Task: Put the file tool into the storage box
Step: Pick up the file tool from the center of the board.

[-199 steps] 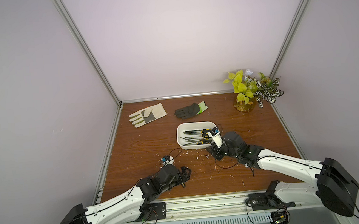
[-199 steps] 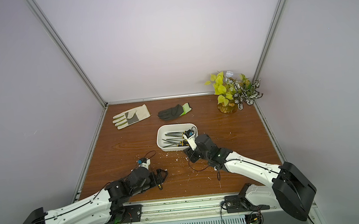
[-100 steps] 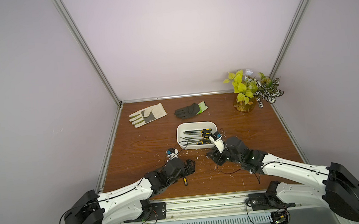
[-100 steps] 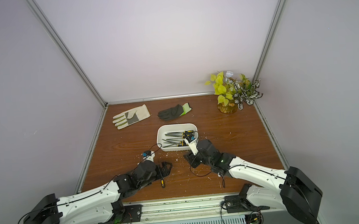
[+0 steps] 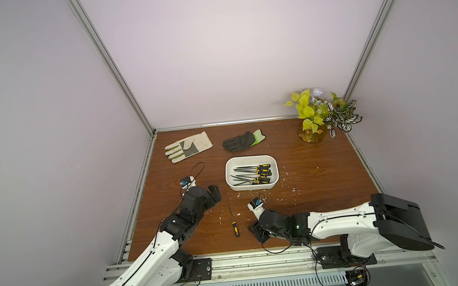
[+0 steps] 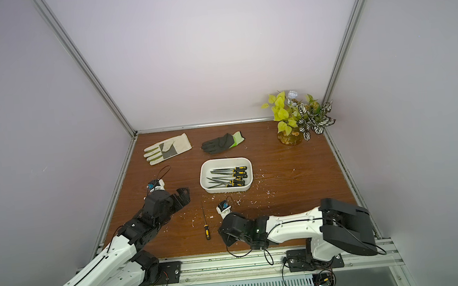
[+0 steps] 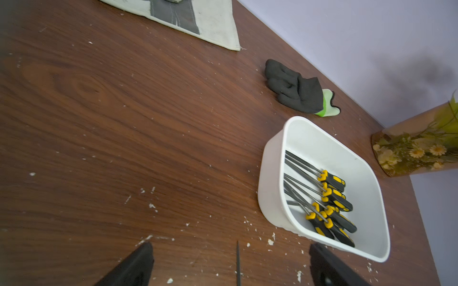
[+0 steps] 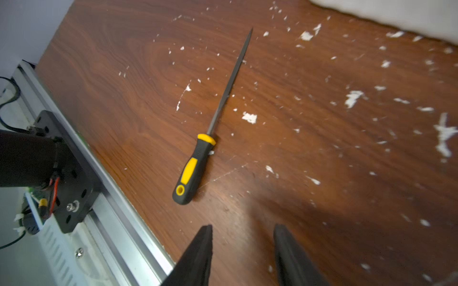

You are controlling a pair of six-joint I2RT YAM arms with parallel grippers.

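The file tool point(image 5: 233, 220) lies flat on the wooden table, its black-and-yellow handle point(image 8: 195, 163) toward the front edge and its thin blade pointing at the storage box point(image 5: 227, 175). The box is a white tub with several like files inside, seen in both top views point(image 6: 202, 177) and in the left wrist view point(image 7: 270, 188). My left gripper point(image 5: 215, 192) hovers open to the left of the blade tip point(image 7: 238, 260), empty point(image 7: 231, 244). My right gripper point(image 5: 255, 230) stands open just right of the handle, holding nothing point(image 8: 243, 225).
A cream work glove point(image 5: 188, 147) and a black glove with a green cuff point(image 5: 243, 141) lie at the back. A potted plant point(image 5: 317, 118) stands in the back right corner. White shavings point(image 8: 352, 97) litter the wood. The metal front rail point(image 8: 111, 188) runs close in front of the handle.
My right gripper came back from the storage box to the front edge, beside the file's handle. My left gripper moved rearward and to the left, leaving the file in the open on the table.
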